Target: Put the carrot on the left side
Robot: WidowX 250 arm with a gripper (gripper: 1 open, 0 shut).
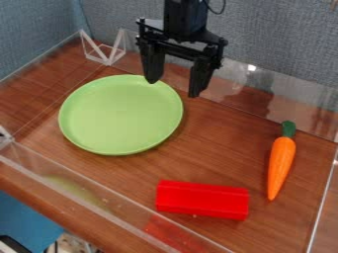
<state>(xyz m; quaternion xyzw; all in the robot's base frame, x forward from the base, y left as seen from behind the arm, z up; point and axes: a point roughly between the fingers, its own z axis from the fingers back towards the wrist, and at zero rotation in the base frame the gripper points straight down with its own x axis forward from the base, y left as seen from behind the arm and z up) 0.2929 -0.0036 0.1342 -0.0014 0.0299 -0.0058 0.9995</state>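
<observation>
Reaching is the step in hand, judging from the single camera view: the gripper [179, 79] hangs over the far part of the wooden table [231, 138] with its two dark fingers spread wide and nothing between them, pointing down just beyond the far right rim of the green plate [122, 115]. The carrot [280, 160] lies well apart from it, near the right edge of the table, orange body tapering toward the camera and green stem tip pointing away, tilted only slightly off the near-far line. A red block [203, 200] sits near the front edge, beside the carrot's thin end but not touching it. To do this well, the arm probably needs to travel right and toward the camera, then turn the wrist so the fingers straddle the carrot across its width, not along its length. Aiming at the thicker upper half should give a surer hold than the narrow tip, which could slip out. Descent should stay clear of the clear wall [323, 212] at the right. The carry to the left must then pass over the plate's rim, so a clean lift first seems wise.
</observation>
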